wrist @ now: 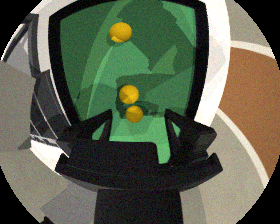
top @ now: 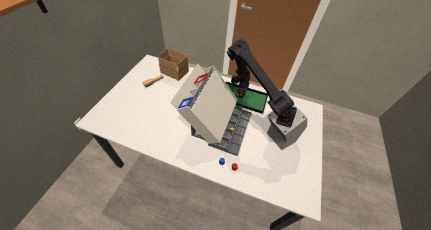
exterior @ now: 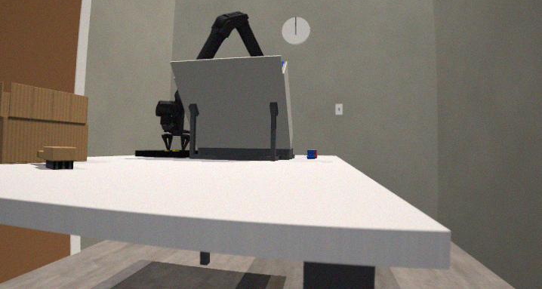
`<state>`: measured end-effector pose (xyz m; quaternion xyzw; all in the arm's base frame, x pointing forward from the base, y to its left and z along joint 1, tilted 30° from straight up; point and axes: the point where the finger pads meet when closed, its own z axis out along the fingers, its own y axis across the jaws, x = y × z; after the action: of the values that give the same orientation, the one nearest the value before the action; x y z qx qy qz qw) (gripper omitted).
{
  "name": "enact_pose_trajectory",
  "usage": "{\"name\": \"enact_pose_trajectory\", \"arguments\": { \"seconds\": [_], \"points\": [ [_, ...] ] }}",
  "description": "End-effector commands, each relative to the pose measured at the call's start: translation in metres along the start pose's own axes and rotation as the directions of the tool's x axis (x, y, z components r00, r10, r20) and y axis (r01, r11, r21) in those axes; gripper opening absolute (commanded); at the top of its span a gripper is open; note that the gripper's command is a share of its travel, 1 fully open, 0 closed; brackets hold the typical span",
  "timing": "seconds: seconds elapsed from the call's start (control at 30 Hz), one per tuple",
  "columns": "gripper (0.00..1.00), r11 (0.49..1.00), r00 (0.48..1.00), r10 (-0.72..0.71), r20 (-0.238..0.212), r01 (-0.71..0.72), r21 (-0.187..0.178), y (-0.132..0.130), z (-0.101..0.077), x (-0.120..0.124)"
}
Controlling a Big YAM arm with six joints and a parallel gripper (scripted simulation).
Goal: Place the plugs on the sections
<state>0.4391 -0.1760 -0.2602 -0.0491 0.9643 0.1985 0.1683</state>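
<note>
My gripper (top: pixel 241 93) is open and reaches down into the green marble tray (top: pixel 250 99), its fingertips low over the tray floor, as the side view (exterior: pixel 174 143) also shows. In the wrist view three yellow marbles lie in the tray: one (wrist: pixel 134 113) between my open fingers, one (wrist: pixel 128 94) just beyond it, one (wrist: pixel 120 31) at the far end. The tilted cover (top: pixel 207 104) carries the red-banded funnel (top: pixel 200 78) and the blue-banded funnel (top: pixel 185 102) on top. A yellow marble (top: pixel 232 128) lies in one section of the grey sectioned tray (top: pixel 233 133). The blue plug (top: pixel 221 160) and red plug (top: pixel 234 166) stand on the table in front.
A cardboard box (top: pixel 173 62) and a wooden brush (top: pixel 152 80) sit at the table's far left corner. My arm's base (top: pixel 286 126) stands to the right of the trays. The cover rests on two dark legs (exterior: pixel 232 131).
</note>
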Motion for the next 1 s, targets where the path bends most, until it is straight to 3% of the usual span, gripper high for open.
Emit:
{"name": "enact_pose_trajectory", "arguments": {
  "seconds": [0.0, 0.57, 0.97],
  "points": [
    [0.8, 0.999, 0.999, -0.025, -0.026, 0.024, -0.024, 0.0066, 0.0187, 0.0008],
    [0.8, 1.0, 1.0, -0.003, 0.008, 0.003, 0.004, 0.0088, 0.024, 0.0031],
    [0.8, 1.0, 1.0, -0.019, -0.014, 0.019, -0.015, 0.0128, 0.0258, 0.0081]
  ]
}}
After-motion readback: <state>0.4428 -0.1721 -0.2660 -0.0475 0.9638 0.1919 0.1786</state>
